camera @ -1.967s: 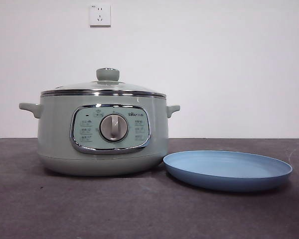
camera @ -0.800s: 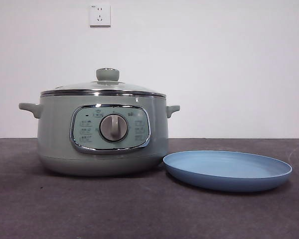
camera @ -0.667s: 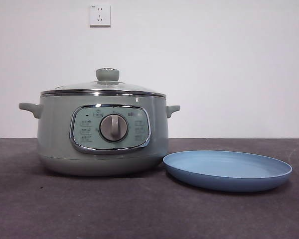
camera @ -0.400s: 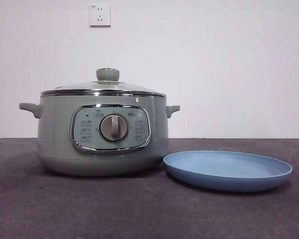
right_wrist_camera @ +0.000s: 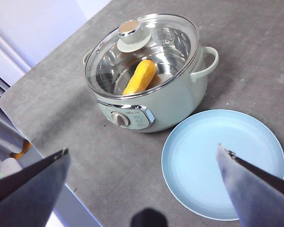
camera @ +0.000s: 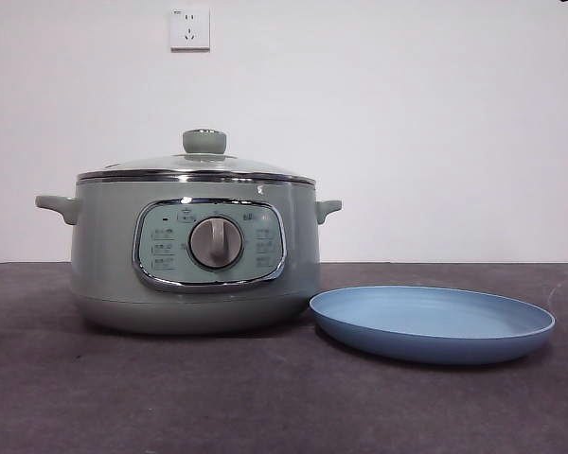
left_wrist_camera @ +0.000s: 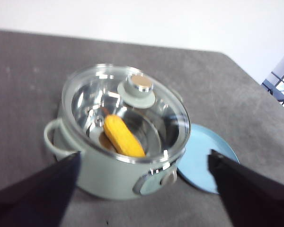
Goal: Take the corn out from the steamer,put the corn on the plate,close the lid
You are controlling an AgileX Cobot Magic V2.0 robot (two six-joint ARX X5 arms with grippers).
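Note:
The sage-green steamer stands on the dark table with its glass lid shut on it, knob on top. The yellow-orange corn lies inside the pot and shows through the lid in both wrist views. The light-blue plate lies empty just right of the steamer, almost touching it. My left gripper hangs open and empty, high above the steamer. My right gripper is open and empty, high up to the right of the plate.
A white wall with a socket stands behind the table. The table's edge runs close to the steamer's side in the right wrist view. Bare grey table lies in front of the steamer and plate.
The steamer, lid and plate have not moved. A small dark tip now shows at the top right corner of the front view.

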